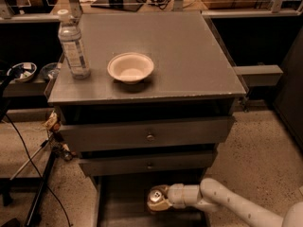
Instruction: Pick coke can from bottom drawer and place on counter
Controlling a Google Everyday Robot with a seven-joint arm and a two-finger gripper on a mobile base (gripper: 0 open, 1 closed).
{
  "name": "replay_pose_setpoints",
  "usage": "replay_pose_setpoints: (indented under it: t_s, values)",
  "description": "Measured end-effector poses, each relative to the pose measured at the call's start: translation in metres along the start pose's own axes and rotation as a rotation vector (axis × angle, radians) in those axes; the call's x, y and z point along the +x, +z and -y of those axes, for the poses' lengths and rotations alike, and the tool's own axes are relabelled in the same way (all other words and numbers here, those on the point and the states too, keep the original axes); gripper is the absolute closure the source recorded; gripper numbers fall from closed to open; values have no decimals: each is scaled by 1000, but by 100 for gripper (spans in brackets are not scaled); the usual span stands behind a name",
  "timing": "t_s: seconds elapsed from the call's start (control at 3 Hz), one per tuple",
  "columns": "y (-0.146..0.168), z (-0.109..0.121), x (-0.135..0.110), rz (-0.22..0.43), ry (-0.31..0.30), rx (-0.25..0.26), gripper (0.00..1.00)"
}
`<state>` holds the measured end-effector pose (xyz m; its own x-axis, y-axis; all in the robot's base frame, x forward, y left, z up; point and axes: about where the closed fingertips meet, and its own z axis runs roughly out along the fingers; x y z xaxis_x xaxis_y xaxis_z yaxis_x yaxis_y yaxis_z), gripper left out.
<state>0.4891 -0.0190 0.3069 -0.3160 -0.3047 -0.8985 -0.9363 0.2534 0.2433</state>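
Pale gripper [161, 201] over drawer [122, 198], can [155, 194] half-hidden

One water bottle [73, 48], one bowl [130, 67], two drawer fronts [189, 130], one coke can [155, 194] in one gripper [160, 200] above the bottom drawer [122, 200].

A clear water bottle [73, 46] with a white cap stands upright just left of a shallow white bowl [130, 67], and the two do not touch. Below them I see an upper drawer front [189, 130] and a lower drawer front [118, 165], each with a round knob. A black cable [29, 162] trails over the speckled floor [265, 141]. My gripper [160, 199] is low, beneath the lower front.
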Motion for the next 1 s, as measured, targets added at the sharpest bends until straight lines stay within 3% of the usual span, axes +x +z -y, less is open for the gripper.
replay_pose_setpoints:
  t_s: [0.33, 0.67, 1.0]
  values:
    - [-14, 3, -21, -3, -28, 14, 100]
    - [-60, -2, -57, -15, -66, 75, 100]
    - [-59, -1, -59, -17, -65, 77, 100]
